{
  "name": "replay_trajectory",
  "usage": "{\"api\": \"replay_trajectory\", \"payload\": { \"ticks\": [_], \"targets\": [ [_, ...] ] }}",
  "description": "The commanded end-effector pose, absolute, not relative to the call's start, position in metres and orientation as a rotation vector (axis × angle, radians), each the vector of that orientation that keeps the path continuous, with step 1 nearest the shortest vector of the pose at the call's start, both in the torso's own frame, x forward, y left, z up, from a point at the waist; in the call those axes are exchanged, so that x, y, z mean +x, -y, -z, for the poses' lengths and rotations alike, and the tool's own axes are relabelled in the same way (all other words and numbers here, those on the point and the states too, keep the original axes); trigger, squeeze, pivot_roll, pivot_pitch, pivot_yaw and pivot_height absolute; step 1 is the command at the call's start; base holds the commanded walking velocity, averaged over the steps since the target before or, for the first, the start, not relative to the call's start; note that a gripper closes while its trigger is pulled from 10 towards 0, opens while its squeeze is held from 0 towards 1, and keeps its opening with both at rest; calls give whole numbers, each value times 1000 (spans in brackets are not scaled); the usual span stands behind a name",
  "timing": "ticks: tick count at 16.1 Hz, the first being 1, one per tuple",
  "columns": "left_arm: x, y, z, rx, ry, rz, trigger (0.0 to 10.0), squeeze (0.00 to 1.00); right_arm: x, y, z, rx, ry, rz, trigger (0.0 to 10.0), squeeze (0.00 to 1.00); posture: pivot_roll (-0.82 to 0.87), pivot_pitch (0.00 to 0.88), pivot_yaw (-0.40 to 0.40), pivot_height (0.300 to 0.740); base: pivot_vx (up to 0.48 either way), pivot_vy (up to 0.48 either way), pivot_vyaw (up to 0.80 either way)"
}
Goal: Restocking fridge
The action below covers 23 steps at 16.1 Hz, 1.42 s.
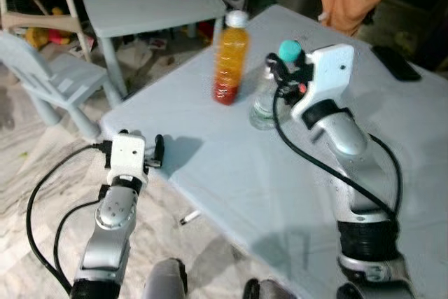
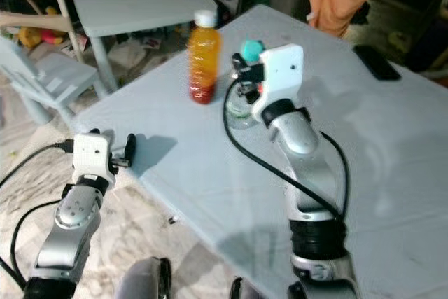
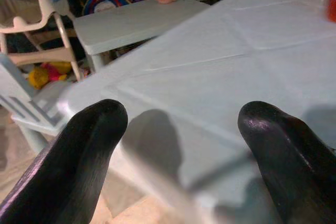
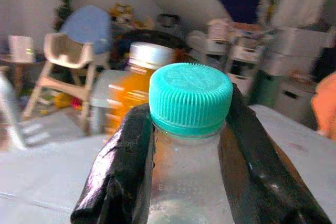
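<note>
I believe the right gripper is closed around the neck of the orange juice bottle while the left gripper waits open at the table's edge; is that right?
Not quite. The right gripper is closed on the clear bottle with the teal cap, as the right wrist view shows; the orange juice bottle stands untouched beside it. The left gripper is indeed open at the edge of the table.

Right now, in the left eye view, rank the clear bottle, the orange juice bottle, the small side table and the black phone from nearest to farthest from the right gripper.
1. Clear bottle: held in the right gripper.
2. Orange juice bottle: just to its left, upright on the table.
3. Black phone: off to its right, near the far edge.
4. Small side table: beyond, on the floor to the left.
</note>
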<state>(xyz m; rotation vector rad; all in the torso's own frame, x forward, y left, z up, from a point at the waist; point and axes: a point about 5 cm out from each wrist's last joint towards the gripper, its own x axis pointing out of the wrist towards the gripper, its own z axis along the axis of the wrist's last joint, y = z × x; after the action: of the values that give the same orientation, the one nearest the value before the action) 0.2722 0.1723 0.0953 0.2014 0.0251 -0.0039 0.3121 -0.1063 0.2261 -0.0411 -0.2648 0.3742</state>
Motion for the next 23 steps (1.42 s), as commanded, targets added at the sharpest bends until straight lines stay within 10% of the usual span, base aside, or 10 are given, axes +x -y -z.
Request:
{"api": "replay_trajectory", "payload": {
  "ticks": [1,10,23],
  "targets": [
    [271,-171,-91,196,-45,11,10000,0,312,112,-224,-48,264,-357,10000,0,101,96,-58,740,0,480,0],
    [274,-167,-89,184,-47,28,10000,0,307,109,-221,-46,269,-364,10000,0,92,87,-59,740,0,480,0],
    [262,-189,-68,191,-110,-168,10000,0,293,106,-151,70,107,-490,10000,0,115,56,-84,740,0,389,800]
  ]
}}
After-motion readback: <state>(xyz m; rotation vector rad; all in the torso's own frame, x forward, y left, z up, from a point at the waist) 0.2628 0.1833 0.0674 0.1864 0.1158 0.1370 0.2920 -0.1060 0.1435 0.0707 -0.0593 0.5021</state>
